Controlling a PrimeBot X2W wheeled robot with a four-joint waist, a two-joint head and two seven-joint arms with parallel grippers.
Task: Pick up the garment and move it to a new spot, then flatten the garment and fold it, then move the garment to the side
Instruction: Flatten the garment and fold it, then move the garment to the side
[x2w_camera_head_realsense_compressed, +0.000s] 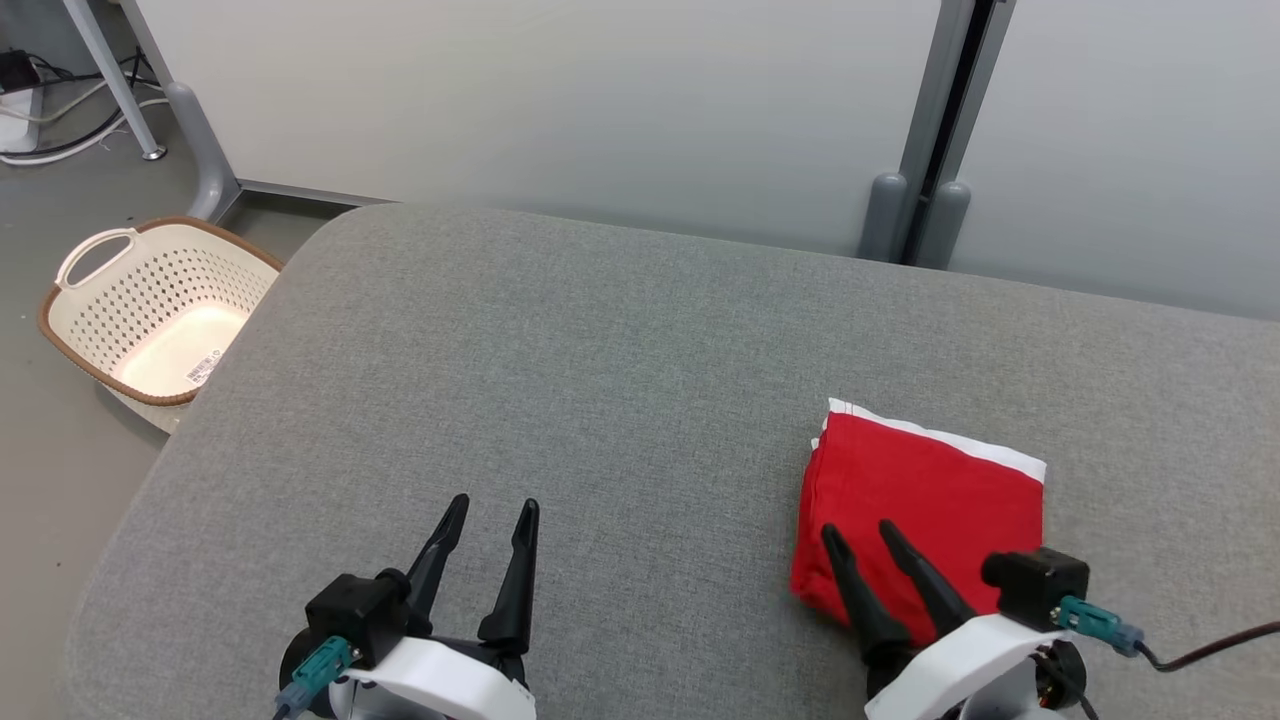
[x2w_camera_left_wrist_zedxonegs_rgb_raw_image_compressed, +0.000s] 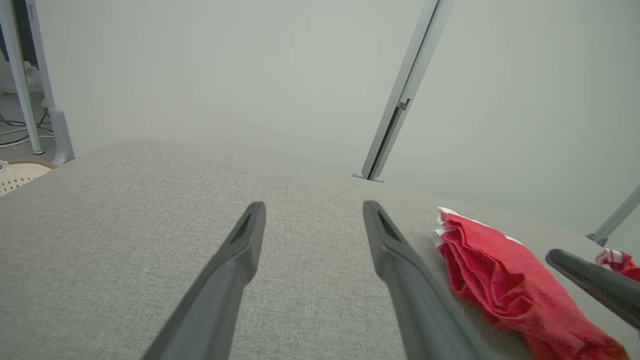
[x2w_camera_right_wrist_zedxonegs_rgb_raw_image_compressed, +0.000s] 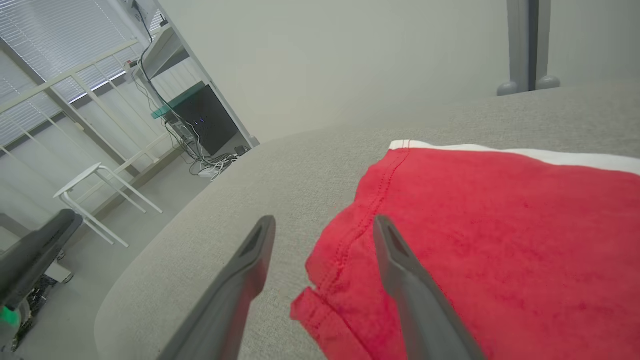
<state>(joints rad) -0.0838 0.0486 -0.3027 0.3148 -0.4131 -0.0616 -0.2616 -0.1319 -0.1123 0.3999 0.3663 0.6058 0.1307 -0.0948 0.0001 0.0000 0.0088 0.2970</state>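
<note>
Basket (x2w_camera_head_realsense_compressed: 180, 280): cream, perforated, with a brown rim; it stands on the floor (x2w_camera_head_realsense_compressed: 50, 480), well to the left of the garment and past the table's rounded corner. A small white label (x2w_camera_head_realsense_compressed: 203, 368) lies on its bottom.
Garment (x2w_camera_head_realsense_compressed: 925, 500): red with a white edge, folded into a squarish stack, lying flat on the right part of the table. The left wrist view shows its stacked folds (x2w_camera_left_wrist_zedxonegs_rgb_raw_image_compressed: 500, 280).
Right gripper (x2w_camera_head_realsense_compressed: 857, 528): it points over the garment's near left corner with its fingers spread apart and nothing clamped. In the right wrist view (x2w_camera_right_wrist_zedxonegs_rgb_raw_image_compressed: 322, 225) one finger lies over the red cloth (x2w_camera_right_wrist_zedxonegs_rgb_raw_image_compressed: 500, 240) and the other over bare table just left of it. Whether they touch the cloth cannot be told.
Left gripper (x2w_camera_head_realsense_compressed: 494, 503): well left of the garment, low over bare table, fingers wide apart and holding nothing (x2w_camera_left_wrist_zedxonegs_rgb_raw_image_compressed: 312, 210).
Table (x2w_camera_head_realsense_compressed: 600, 380): covered in grey woven fabric.
Room: a pale partition (x2w_camera_head_realsense_compressed: 550, 100) with a grey post (x2w_camera_head_realsense_compressed: 935, 130) stands behind the garment. Cables (x2w_camera_head_realsense_compressed: 60, 110) lie on the floor far to its left, and a white stool (x2w_camera_right_wrist_zedxonegs_rgb_raw_image_compressed: 95, 190) stands farther off.
</note>
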